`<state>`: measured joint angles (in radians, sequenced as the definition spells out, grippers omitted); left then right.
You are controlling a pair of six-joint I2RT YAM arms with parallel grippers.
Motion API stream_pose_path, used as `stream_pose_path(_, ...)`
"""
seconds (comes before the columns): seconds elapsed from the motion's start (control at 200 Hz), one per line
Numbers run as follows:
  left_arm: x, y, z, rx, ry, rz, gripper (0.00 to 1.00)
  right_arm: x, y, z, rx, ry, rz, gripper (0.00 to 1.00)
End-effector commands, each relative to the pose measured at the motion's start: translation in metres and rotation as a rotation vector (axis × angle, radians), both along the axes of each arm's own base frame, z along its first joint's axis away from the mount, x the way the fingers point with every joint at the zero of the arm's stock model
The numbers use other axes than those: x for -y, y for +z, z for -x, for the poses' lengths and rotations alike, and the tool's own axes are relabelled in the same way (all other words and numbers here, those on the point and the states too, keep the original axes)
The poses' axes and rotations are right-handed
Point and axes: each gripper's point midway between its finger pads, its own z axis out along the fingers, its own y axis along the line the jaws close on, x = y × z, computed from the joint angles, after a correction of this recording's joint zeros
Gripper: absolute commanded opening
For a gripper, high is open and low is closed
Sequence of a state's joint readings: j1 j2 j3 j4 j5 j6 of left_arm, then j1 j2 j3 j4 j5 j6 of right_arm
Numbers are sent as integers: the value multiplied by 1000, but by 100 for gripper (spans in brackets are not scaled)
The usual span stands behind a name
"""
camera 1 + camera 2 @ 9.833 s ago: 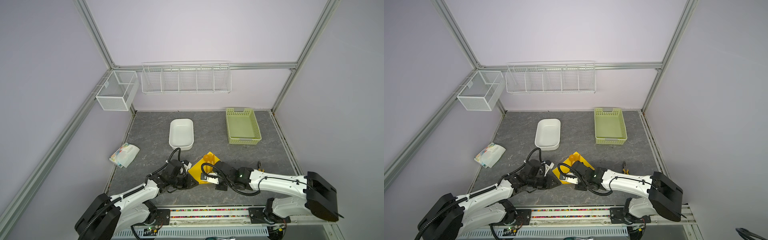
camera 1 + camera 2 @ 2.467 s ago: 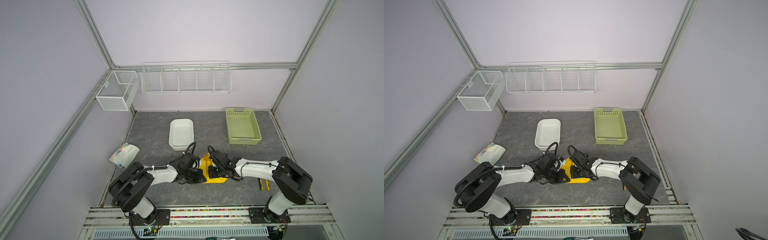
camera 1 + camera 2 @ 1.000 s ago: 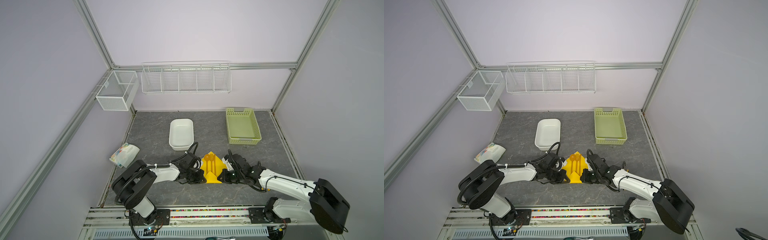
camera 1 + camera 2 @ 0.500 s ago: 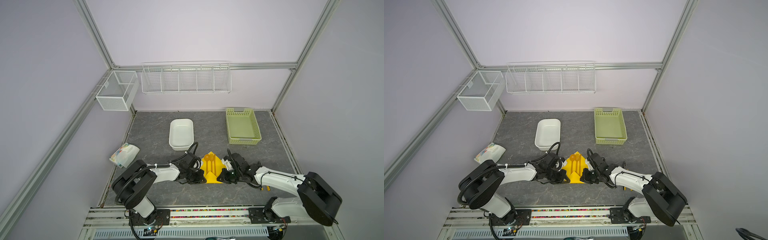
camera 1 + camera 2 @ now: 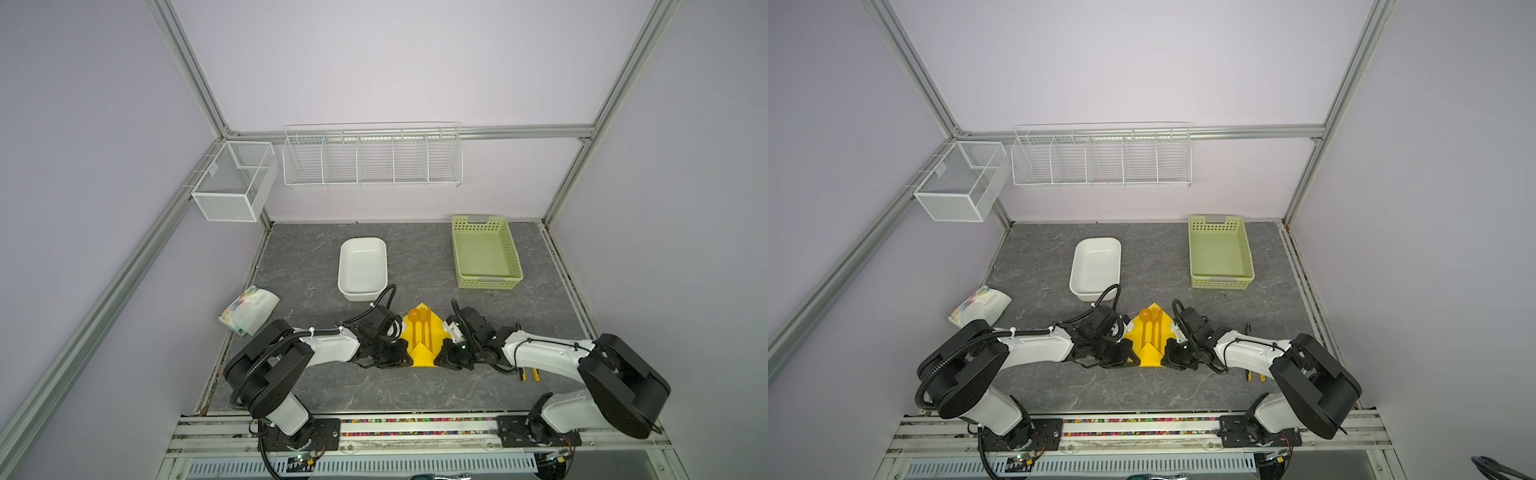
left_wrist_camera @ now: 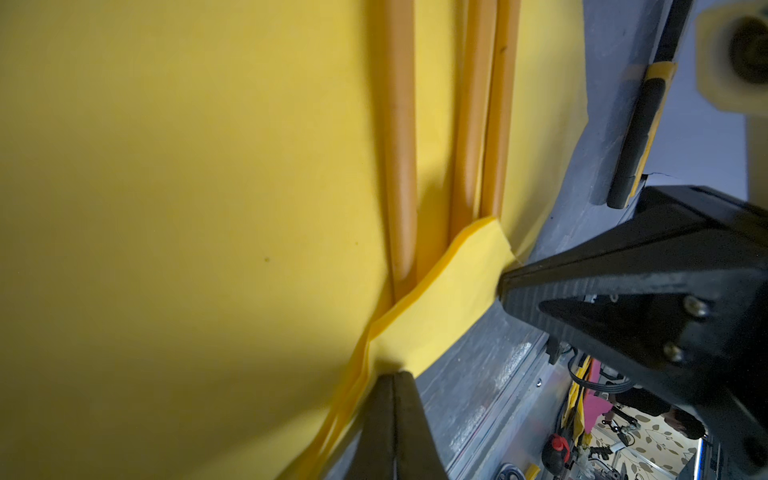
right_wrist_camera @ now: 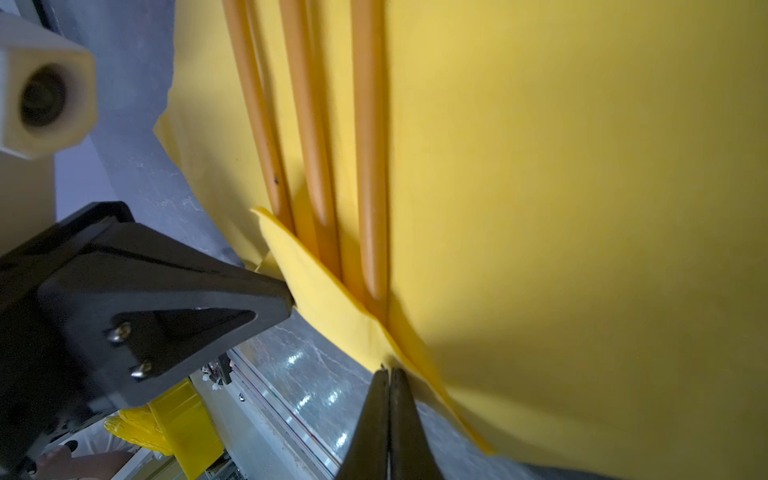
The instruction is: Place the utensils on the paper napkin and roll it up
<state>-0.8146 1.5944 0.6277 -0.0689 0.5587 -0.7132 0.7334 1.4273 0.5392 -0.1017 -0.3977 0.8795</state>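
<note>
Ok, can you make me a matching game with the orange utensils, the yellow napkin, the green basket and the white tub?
Things:
1. utensils
2. paper napkin
3. green basket
4. white tub

Clues:
A. empty, at the back right
B. lying side by side on yellow paper
C. near corner folded up over the handles
D. empty, at the back left of the table

Pairs: 1-B, 2-C, 3-A, 4-D

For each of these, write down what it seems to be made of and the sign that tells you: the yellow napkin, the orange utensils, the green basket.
Yellow napkin: thin matte paper, likely; its folded corner shows a soft crease and layered edges.
Orange utensils: probably plastic; smooth, slightly translucent handles with a dull sheen.
Green basket: moulded plastic by its look; even colour, perforated walls.
</note>
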Motion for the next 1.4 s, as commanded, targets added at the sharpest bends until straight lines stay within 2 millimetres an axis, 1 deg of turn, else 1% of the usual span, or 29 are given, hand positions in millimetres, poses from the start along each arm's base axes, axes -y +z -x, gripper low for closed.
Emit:
stream_pose_path(0.0, -9, -15, 2, -15, 11, -69, 5, 7, -11, 5, -32, -7, 24, 7)
stream_pose_path(0.215, -9, -16, 2, -16, 11, -72, 5, 9, -19, 8, -53, 1, 44, 7)
stream_pose_path(0.5, -16, -18, 3, -9, 9, -106, 4, 19, -26, 12, -69, -4, 86, 7)
stream_pose_path(0.75, -33, -25, 5, 12, -16, -205, 4, 22, -29, 14, -76, -3, 97, 6)
stream_pose_path(1.105, -47, -27, 9, 22, -41, -274, 4, 24, -32, 15, -89, -4, 106, 7)
stream_pose_path(1.395, -65, -33, 11, 25, -27, -362, 4, 25, -33, 16, -91, -6, 106, 7)
